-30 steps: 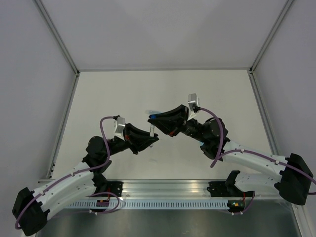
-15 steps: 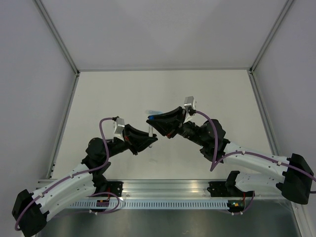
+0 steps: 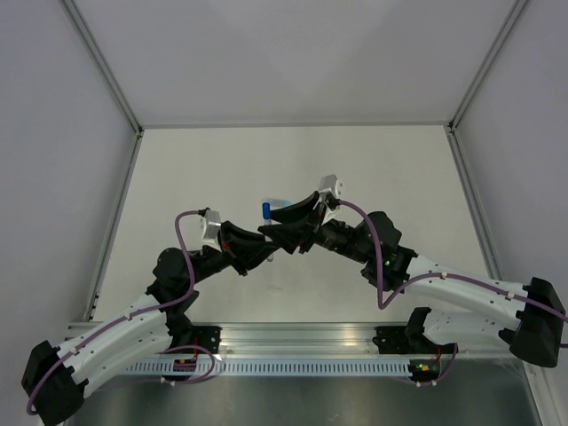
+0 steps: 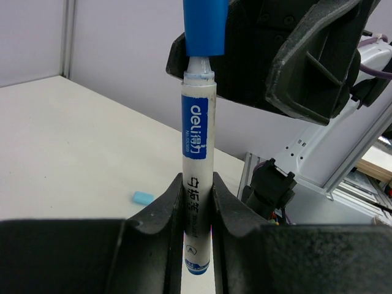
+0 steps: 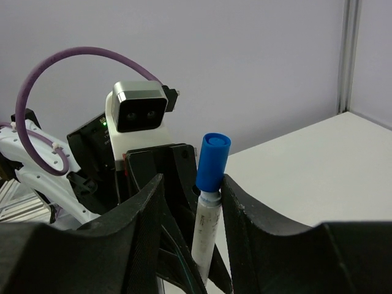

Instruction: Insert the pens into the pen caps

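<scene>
1. Pen [image 4: 197, 122]: straight round stick with a white, slightly scuffed barrel, a glossy blue label with white lettering, black print lower down, and a blue butt end. It stands upright in mid-air above the table [image 4: 73, 141].
2. Left gripper [image 4: 197, 184]: black matte plastic fingers, curved inward, clamped tight on the pen's lower barrel. Both pads press the barrel and no gap shows.
3. Blue cap [image 4: 205, 27]: short, smooth, opaque tube in saturated blue with a flat top. It sits on the pen's upper tip. A sliver of pale neck shows between cap rim and barrel.
4. Right gripper [image 5: 193, 180]: same black ribbed plastic. The jaws are parted wider than the cap and stand either side of it. There is clear space on one side; contact on the other I cannot tell. It is not clamped on anything.
5. Top view: the two claws meet at mid-table, and the blue cap [image 3: 266, 210] pokes out between them.
6. Pale blue cap [image 4: 143, 197]: small stubby translucent piece lying on its side on the matte off-white table, well apart from the pen.
7. Purple cable [image 5: 49, 73]: smooth rubbery loop over the left arm's silver, boxy wrist camera [image 5: 138, 113].
</scene>
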### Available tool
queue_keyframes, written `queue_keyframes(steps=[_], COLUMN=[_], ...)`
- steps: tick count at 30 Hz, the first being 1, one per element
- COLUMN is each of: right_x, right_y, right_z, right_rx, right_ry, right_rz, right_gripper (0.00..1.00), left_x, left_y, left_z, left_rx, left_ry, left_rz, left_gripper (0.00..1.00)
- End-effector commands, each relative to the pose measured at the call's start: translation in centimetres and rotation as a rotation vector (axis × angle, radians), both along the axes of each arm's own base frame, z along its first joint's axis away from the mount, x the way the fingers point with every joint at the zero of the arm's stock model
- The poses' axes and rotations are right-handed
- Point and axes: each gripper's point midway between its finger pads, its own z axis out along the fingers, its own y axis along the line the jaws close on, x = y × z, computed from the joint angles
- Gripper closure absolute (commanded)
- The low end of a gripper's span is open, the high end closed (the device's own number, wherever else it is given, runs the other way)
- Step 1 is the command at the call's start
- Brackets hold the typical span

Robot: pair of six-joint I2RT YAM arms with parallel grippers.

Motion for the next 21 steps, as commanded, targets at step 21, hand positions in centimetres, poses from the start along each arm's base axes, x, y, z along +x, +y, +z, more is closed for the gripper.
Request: queue_keyframes(steps=[21], right_x=[-0.2], right_y=[-4.2], right_z=[3.8], right_rx=[-0.121], right_ry=[-0.041], right_rz=[-0.129], right_gripper=[0.30], left_x=[-2.3], left_y=[-1.1], left_z=[2.0], left_rx=[0.018], left_ry=[-0.140], left_rz=[-0.154], left_gripper=[0.98])
